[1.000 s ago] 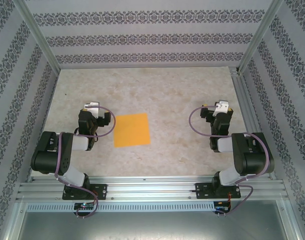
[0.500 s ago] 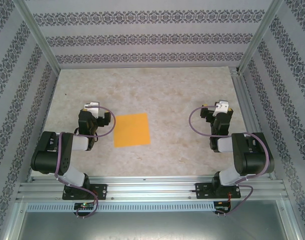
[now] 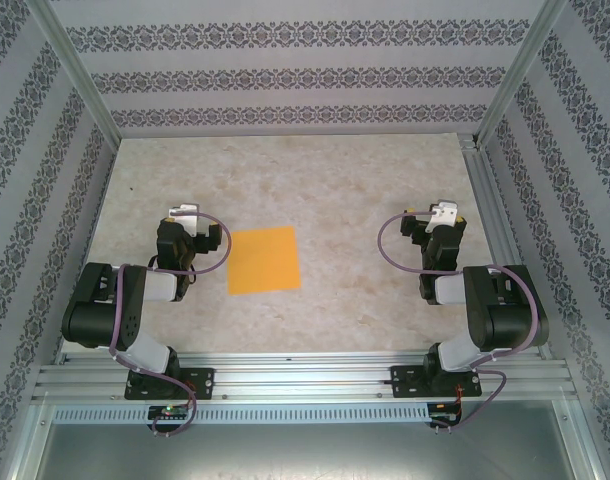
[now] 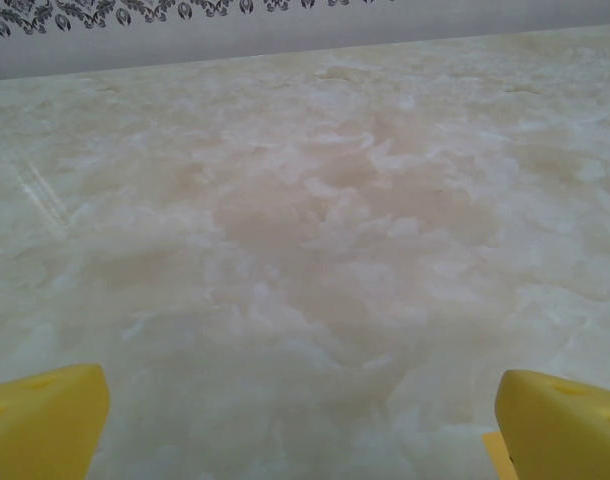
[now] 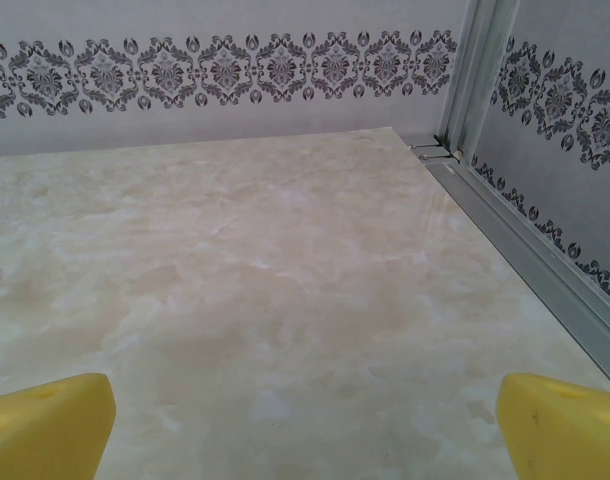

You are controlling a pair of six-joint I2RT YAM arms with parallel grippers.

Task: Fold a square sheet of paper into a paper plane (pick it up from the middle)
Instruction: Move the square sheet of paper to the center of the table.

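At the near edge, the aluminium rail [image 3: 305, 380] carries both arm bases, and the two arms fold forward over the table [image 3: 325, 175].

The left gripper [image 3: 183, 214] hangs low over the marbled surface with its jaws spread wide and nothing between them. In the left wrist view its yellow fingertips [image 4: 43, 418] sit at the two bottom corners, with bare table in the gap.

The right gripper [image 3: 441, 214] is likewise released and holds nothing. Its yellow fingertips [image 5: 47, 422] stand far apart in the right wrist view, and the table shows between them.

The square sheet of paper [image 3: 264, 260] lies flat and unfolded on the table, just to the right of the left gripper and slightly nearer the bases than its tips. It sits between the two claws, close to the left one and well apart from the right one, touched by neither.

Ahead of both grippers the table runs bare to the far wall. A metal frame post [image 5: 475, 70] stands ahead and to the right of the right gripper, in the corner where the patterned wallpaper [image 5: 225, 65] meets the side panel.
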